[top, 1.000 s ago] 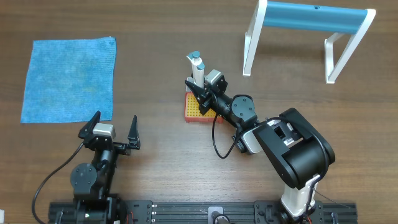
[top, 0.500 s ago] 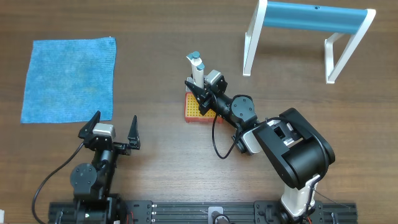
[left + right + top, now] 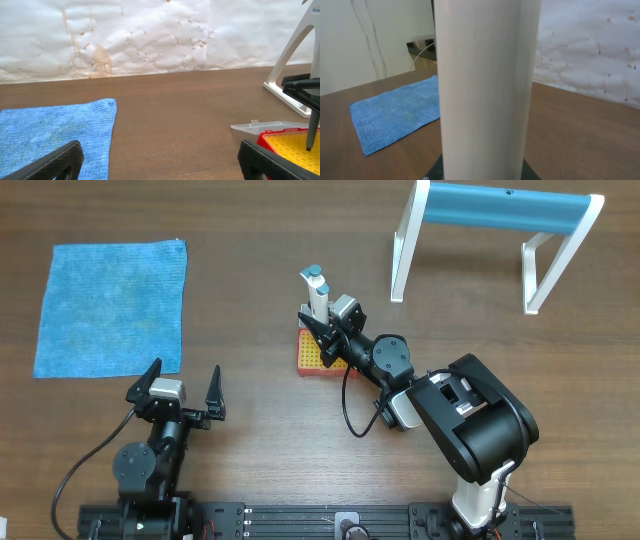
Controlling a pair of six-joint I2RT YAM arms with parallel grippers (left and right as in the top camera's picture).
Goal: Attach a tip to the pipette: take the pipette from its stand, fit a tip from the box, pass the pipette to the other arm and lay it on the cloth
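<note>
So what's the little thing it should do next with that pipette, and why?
Probably press the pipette straight down into the tip box: the right gripper holds it upright over the yellow rack, and its shaft end looks bare in the left wrist view.

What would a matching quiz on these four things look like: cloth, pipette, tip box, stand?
1 cloth
2 pipette
3 tip box
4 stand

A red and yellow, below the pipette
B blue, lying flat at the left
C gripped by the right hand
D white legs, blue bar, at the right

Pairs: 1-B, 2-C, 3-A, 4-D
</note>
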